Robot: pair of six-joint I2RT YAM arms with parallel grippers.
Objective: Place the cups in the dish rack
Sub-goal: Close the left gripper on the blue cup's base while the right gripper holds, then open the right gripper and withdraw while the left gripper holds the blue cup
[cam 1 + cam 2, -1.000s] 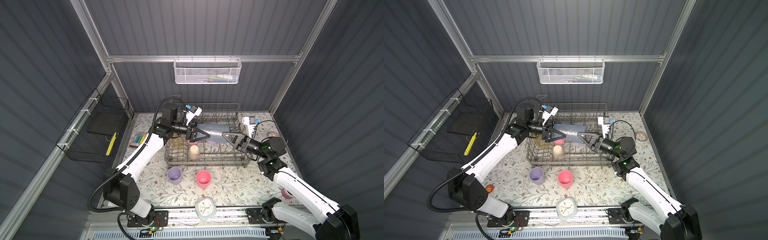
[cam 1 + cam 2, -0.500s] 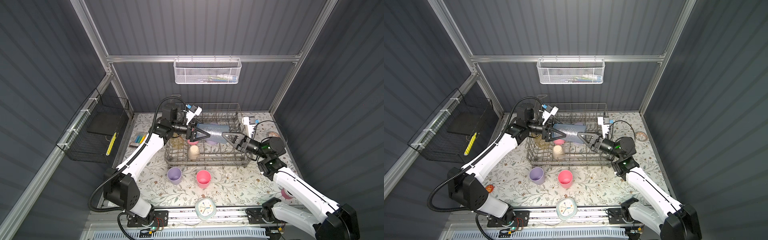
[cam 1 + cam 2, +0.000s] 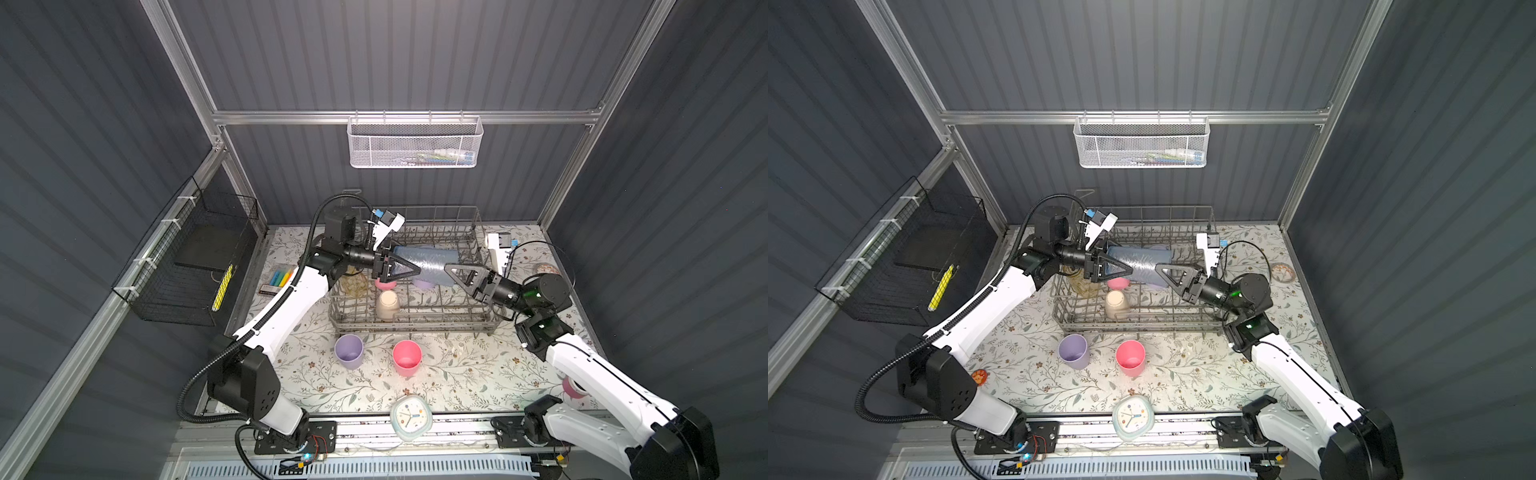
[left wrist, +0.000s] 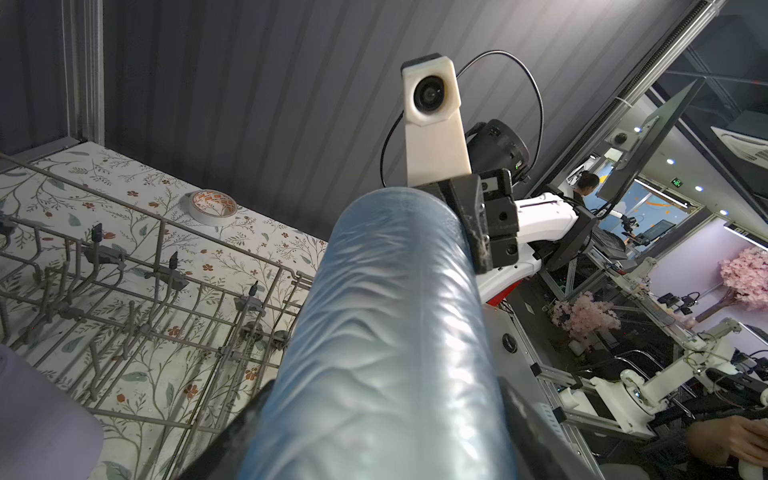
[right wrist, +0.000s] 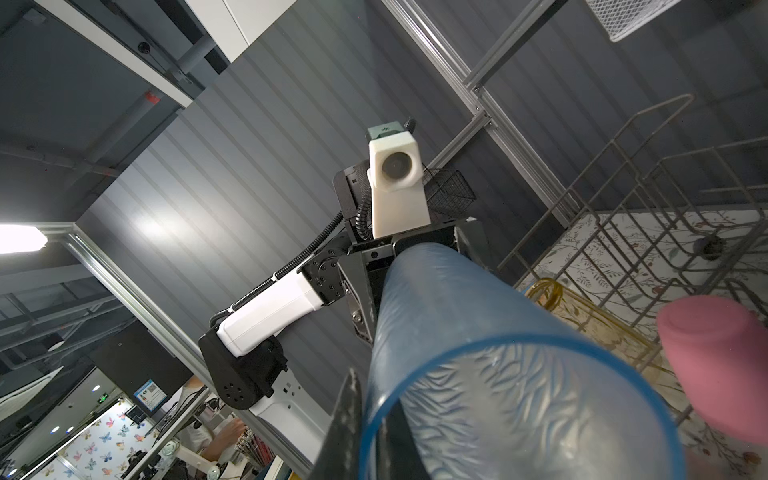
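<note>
Hanging on its side above the dish rack point(image 3: 415, 323), the blue tumbler point(image 3: 430, 266) stretched left to right over the far rows, open mouth to the right, closed end to the left. And the right gripper point(image 3: 451, 269) was clamped on that rim, one finger inside the mouth and one outside, plain as day in the right wrist view. The left gripper point(image 3: 412, 271) sat at the opposite end, its fingers point(image 4: 536, 432) hugging the closed end on both flanks; whether they truly squeezed it, I could not tell. Below, inside the rack, the racked pink cup point(image 3: 385, 285) stood bottom-up, the racked lilac cup point(image 3: 423, 284) was just to its right, the yellowish glass point(image 3: 353, 284) was towards the left end, and the beige tumbler point(image 3: 387, 304) leaned among the tines nearer the front. Out on the floral table point(image 3: 457, 374), just in front of the rack, the loose lilac cup point(image 3: 349, 351) and the loose pink cup point(image 3: 407, 357) stood upright, mouths up, side by side but apart, lilac on the left. Nearer again, a clock point(image 3: 410, 417) lay at the table's near edge. A tape roll point(image 3: 544, 269) sat far right, coloured markers point(image 3: 282, 277) lay left of the rack, a white mesh basket point(image 3: 415, 145) hung on the far wall and a black wire basket point(image 3: 187, 266) on the left wall.
</note>
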